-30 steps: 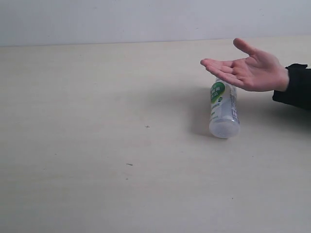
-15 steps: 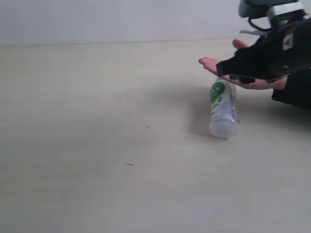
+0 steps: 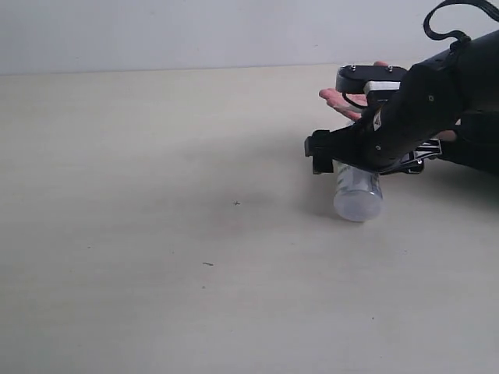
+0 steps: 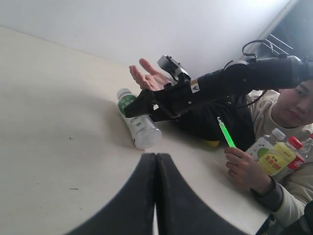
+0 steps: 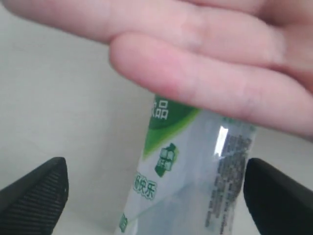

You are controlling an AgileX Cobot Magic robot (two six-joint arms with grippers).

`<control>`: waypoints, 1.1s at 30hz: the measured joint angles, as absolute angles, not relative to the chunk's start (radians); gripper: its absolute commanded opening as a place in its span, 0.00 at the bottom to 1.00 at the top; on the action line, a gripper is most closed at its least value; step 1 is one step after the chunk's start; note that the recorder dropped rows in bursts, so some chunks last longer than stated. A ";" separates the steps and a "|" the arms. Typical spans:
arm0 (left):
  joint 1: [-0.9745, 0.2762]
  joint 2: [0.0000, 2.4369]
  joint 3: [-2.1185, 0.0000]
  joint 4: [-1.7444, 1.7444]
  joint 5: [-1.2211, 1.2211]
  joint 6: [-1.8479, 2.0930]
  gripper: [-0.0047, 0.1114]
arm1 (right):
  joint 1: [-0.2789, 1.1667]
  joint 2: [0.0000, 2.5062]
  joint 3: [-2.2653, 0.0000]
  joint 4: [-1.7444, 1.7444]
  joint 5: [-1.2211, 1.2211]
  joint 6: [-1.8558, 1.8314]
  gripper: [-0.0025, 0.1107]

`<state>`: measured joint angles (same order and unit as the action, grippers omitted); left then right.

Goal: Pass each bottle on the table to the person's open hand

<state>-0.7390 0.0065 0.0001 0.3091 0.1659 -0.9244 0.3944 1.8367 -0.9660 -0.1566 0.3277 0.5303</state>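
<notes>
Clear green-labelled plastic bottle (image 3: 358,199) lying flat, cap end under person's open hand (image 3: 340,99), base toward exterior camera, between jaws of wide-spread black right gripper (image 5: 156,193), left gripper (image 4: 155,186) pressed closed.

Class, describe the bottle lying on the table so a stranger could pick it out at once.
On the pale table, find the person's open hand held above it. Beneath lies the bottle, straddled by the open right gripper. It alone lies on its side, whitish with a green label; the other bottles cluster by the seated person.
</notes>
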 measured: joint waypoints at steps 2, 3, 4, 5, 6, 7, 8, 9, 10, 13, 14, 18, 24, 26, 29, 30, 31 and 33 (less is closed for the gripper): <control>-0.739 0.006 0.000 0.309 0.166 -0.924 0.04 | 0.394 1.849 -0.970 -0.157 0.310 0.564 0.83; -0.739 0.006 0.000 0.309 0.166 -0.924 0.04 | 0.394 1.855 -0.970 -0.157 0.300 0.575 0.83; -0.739 0.006 0.000 0.309 0.166 -0.924 0.04 | 0.394 1.860 -0.970 -0.157 0.296 0.580 0.83; -0.739 0.006 0.000 0.309 0.166 -0.924 0.04 | 0.394 1.867 -0.970 -0.157 0.291 0.582 0.83; -0.739 0.006 0.000 0.309 0.166 -0.924 0.04 | 0.394 1.875 -0.970 -0.157 0.286 0.587 0.83; -0.739 0.006 0.000 0.309 0.166 -0.924 0.04 | 0.394 1.883 -0.970 -0.157 0.278 0.590 0.83; -0.739 0.006 0.000 0.309 0.166 -0.924 0.04 | 0.394 1.888 -0.970 -0.157 0.268 0.592 0.83; -0.739 0.006 0.000 0.309 0.166 -0.924 0.04 | 0.394 1.895 -0.970 -0.157 0.257 0.594 0.82; -0.739 0.006 0.000 0.309 0.166 -0.924 0.04 | 0.394 1.899 -0.970 -0.157 0.253 0.596 0.81; -0.739 0.006 0.000 0.309 0.166 -0.924 0.04 | 0.394 1.908 -0.970 -0.157 0.245 0.598 0.74; -0.739 0.006 0.000 0.309 0.166 -0.924 0.04 | 0.394 1.911 -0.970 -0.159 0.243 0.598 0.70; -0.739 0.006 0.000 0.309 0.166 -0.924 0.04 | 0.394 1.913 -0.970 -0.175 0.237 0.602 0.44; -0.739 0.006 0.000 0.309 0.166 -0.924 0.04 | 0.392 1.913 -0.970 -0.180 0.235 0.609 0.14; -0.739 0.006 0.000 0.309 0.166 -0.924 0.04 | 0.392 1.913 -0.970 -0.180 0.235 0.610 0.09; -0.739 0.006 0.000 0.309 0.166 -0.924 0.04 | 0.392 1.913 -0.970 -0.180 0.235 0.613 0.03; -0.739 0.006 0.000 0.309 0.166 -0.924 0.04 | 0.392 1.913 -0.970 -0.180 0.235 0.613 0.02; -0.739 0.006 0.000 0.309 0.166 -0.924 0.04 | 0.392 1.913 -0.970 -0.180 0.235 0.613 0.02; -0.739 0.006 0.000 0.309 0.166 -0.924 0.04 | 0.392 1.913 -0.970 -0.182 0.237 0.613 0.02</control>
